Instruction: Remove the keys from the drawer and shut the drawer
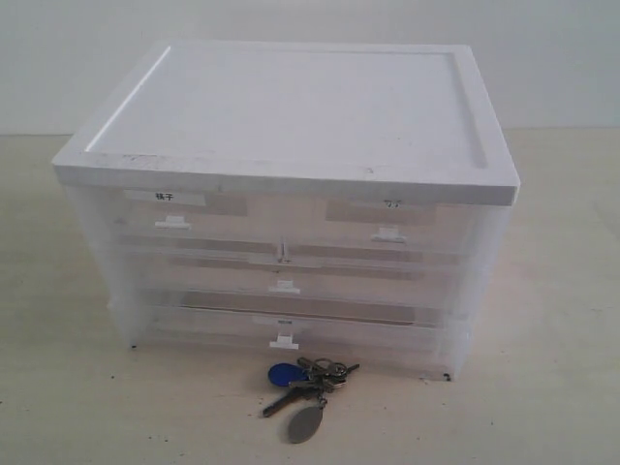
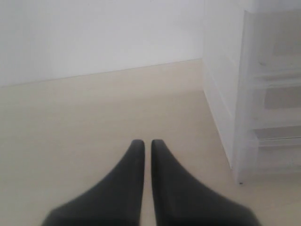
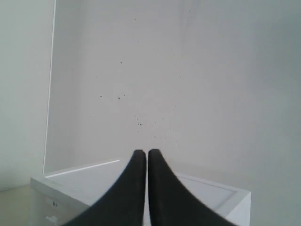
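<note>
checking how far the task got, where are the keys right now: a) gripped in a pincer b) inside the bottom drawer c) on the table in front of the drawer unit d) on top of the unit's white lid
c: the keys lie on the table, just in front of the drawer unit, below its bottom drawer front.

Too small to read: label [image 1: 165,197] on cabinet [image 1: 291,107]. Cannot count keys [image 1: 308,385] in the bunch. Blurred behind frosted fronts of drawers [image 1: 223,262]: insides. Cut off by the picture edge in both wrist views: cabinet, plus rear of left hand [image 2: 147,142] and right hand [image 3: 146,153].
</note>
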{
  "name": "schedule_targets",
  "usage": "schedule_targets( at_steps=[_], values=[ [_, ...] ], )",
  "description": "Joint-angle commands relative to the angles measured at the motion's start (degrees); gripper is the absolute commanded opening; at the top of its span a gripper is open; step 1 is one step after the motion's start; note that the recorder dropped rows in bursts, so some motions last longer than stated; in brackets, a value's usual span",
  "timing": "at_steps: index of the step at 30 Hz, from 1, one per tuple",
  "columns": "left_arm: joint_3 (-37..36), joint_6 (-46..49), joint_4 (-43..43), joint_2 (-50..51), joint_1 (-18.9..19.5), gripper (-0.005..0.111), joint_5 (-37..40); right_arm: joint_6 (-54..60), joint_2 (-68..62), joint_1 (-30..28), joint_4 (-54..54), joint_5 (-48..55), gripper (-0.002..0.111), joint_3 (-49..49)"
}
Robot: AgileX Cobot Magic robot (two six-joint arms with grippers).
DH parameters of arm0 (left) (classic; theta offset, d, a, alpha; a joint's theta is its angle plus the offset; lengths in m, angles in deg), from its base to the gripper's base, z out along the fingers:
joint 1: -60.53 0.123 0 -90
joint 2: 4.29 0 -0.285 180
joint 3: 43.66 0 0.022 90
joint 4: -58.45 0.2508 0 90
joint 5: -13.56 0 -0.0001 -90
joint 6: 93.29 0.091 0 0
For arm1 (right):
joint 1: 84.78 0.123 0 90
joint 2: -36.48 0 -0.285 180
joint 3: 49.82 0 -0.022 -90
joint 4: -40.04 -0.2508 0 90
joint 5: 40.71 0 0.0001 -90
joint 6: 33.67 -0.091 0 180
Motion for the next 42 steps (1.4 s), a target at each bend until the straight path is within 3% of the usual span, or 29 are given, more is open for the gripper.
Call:
schedule_targets(
  at_steps=[1,21,24,29,35,38,42],
  values=[
    [-0.22,0.28,0.09,-0.18,0.20,0.004,0.21,-0.08,0.32,-0.07,-0.04,-0.23,0.000,-0.23],
    [-0.22,0.28,0.09,-0.18,0.20,0.004,0.21,1.90,0.32,0.65,-0.29,3.11,0.000,-0.23],
    [-0.22,0.28,0.09,-0.18,0.20,0.004,0.21,7.76,0.32,1.35,-9.35,6.28,0.000,1.07],
    [-0.22,0.28,0.09,-0.18,0.20,0.004,0.21,29.69,0.32,1.59,-33.79,5.55,0.000,6.95],
    [-0.22,0.28,0.09,-0.18,0.20,0.004,0.21,44.73,0.32,1.59,-48.02,4.85,0.000,10.17],
    [-0.22,0.28,0.09,-0.18,0.20,0.004,0.21,48.32,0.32,1.59,-48.93,11.31,0.000,10.17],
    [-0.22,0.28,0.09,-0.18,0.20,0.004,0.32,62.55,0.32,1.59,-61.24,24.82,0.000,10.17]
  ],
)
